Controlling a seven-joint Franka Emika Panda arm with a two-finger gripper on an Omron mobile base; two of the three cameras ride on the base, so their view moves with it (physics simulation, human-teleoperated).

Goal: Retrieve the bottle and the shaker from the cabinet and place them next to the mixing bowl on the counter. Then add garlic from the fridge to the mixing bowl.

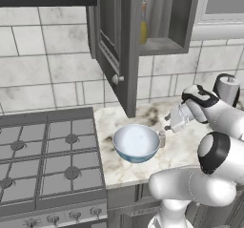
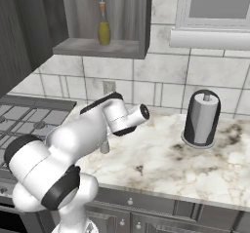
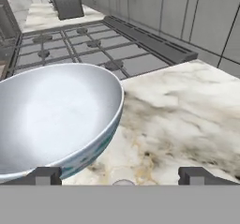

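The mixing bowl (image 1: 137, 142), pale blue and empty, stands on the marble counter (image 1: 183, 148). Just right of it stands the small grey shaker (image 1: 162, 138), apart from the rim; it also shows under my forearm (image 2: 104, 147). My gripper (image 1: 167, 126) hovers just above the shaker. In the hand view my gripper (image 3: 121, 176) is open, its fingertips (image 3: 44, 175) wide apart, with the shaker's pale top (image 3: 124, 182) low between them and the bowl (image 3: 51, 115) at the left. The yellow bottle (image 1: 143, 27) (image 2: 103, 27) stands upright on the open cabinet's shelf.
The cabinet door (image 1: 116, 46) hangs open over the counter's left end, above the bowl. A gas stove (image 1: 47, 150) lies left of the counter. A paper towel holder (image 2: 201, 117) stands at the back right by the wall. A window sill (image 2: 210, 37) juts out above it.
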